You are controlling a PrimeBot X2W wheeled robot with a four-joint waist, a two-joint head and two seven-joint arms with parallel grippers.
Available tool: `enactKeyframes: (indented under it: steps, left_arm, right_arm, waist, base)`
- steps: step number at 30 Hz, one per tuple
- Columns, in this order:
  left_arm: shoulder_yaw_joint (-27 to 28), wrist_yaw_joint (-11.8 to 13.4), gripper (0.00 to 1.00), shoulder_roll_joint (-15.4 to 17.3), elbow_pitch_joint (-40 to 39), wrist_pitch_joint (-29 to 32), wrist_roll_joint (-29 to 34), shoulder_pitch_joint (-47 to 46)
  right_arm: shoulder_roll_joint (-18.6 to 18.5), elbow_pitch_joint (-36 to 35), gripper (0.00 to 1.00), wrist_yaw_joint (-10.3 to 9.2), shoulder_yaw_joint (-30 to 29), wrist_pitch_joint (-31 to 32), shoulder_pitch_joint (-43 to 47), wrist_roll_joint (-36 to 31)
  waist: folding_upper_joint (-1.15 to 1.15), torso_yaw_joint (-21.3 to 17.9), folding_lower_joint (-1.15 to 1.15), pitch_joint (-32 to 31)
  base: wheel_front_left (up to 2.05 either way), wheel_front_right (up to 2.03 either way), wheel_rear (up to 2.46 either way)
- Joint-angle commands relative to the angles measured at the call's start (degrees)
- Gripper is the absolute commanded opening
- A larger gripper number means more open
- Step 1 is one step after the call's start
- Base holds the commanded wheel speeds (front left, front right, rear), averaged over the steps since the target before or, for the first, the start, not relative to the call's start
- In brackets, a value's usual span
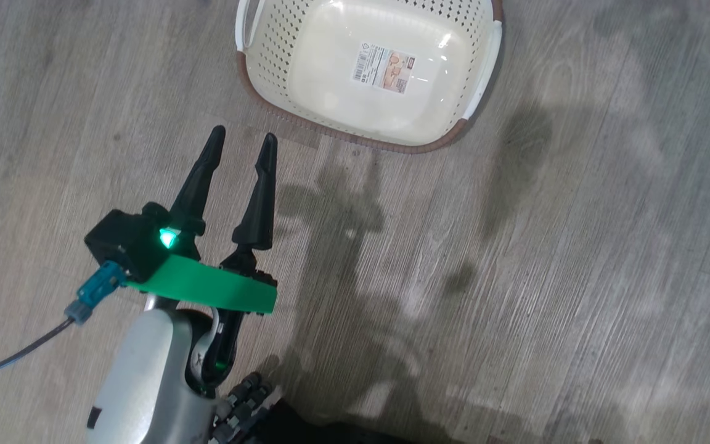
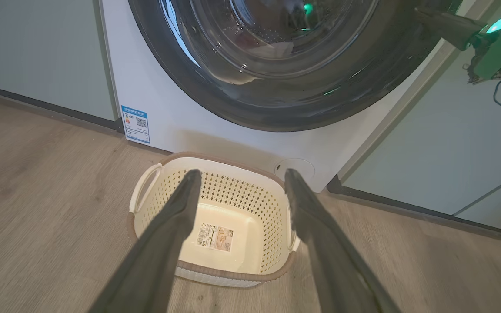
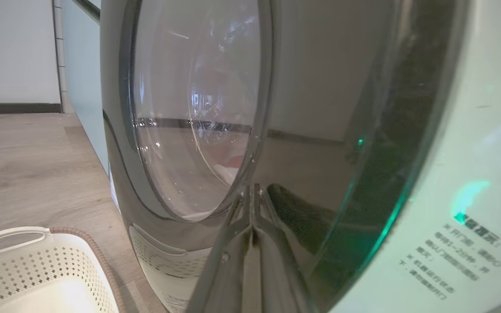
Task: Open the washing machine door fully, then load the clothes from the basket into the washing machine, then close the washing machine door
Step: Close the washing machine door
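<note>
Item 1. Left tool [image 1: 244,133]: two long dark fingers spread wide apart. It hangs above the wooden floor [image 1: 577,277], tips pointing toward the basket and stopping just short of its brown rim. A green band and a small green light sit at its base.

Item 2. Right tool [image 3: 255,191]: fingers pressed together into one narrow point. The tips are at the glossy black rim of the washing machine door [image 2: 276,111]. Reflection on the rim makes it hard to tell whether they touch.

Item 3. The basket [image 1: 275,55]: white perforated plastic with a brown rim and two white side handles. It stands on the floor directly before the washing machine [image 2: 181,126], below the door. A paper label [image 1: 383,68] lies flat on its floor.

Item 4. Washing machine door: large and round, with a clear bulging glass centre. It appears to lie closed against the machine's white front.

Item 5. The clothes [image 2: 272,50]: a white piece with a hint of red beside it, seen through the glass inside the perforated drum.

Item 6. Washing machine front: a blue energy sticker [image 2: 136,124] at the lower corner on the wrist view's left, and a round service flap [image 2: 295,167] just behind the basket's far rim.

Item 7. Pale teal cabinets [image 2: 37,52]: they flank the machine on both sides.
</note>
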Motion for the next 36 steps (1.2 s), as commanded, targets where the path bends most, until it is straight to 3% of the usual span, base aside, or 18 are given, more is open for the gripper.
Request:
enactKeyframes:
  steps: [1, 18, 30, 36]
  left_arm:
    - [1.7, 0.6, 1.0, 0.7, -2.0, -0.5, -0.4, -0.5]
    - [1.9, 0.7, 1.0, 0.7, -1.9, -0.5, -0.9, -1.8]
    - [2.9, 0.2, 1.0, 0.7, -0.7, -0.5, 0.8, -0.1]
    - [3.7, -0.2, 1.0, 0.7, 0.8, -0.5, 2.1, 2.1]
  right_arm:
    - [1.1, -0.7, 0.0, -0.04, -0.7, 0.0, -2.1, -0.6]
    - [5.9, 12.0, 0.0, -0.04, -10.4, -1.1, -11.8, -10.5]
    - [8.1, 14.5, 0.0, -0.04, -12.1, -3.7, -3.4, -10.5]
    - [8.1, 9.4, 0.0, -0.04, -11.3, -3.9, 5.8, -6.9]
  waist:
    - [0.0, 0.0, -0.01, 0.3]
    - [0.0, 0.1, -0.01, 1.9]
    - [0.0, -2.2, -0.01, -6.1]
    - [0.0, -4.3, -0.01, -12.8]
  base:
    - [0.0, 0.0, 0.0]
    - [0.0, 0.0, 0.0]
    - [0.0, 0.0, 0.0]
    - [0.0, 0.0, 0.0]
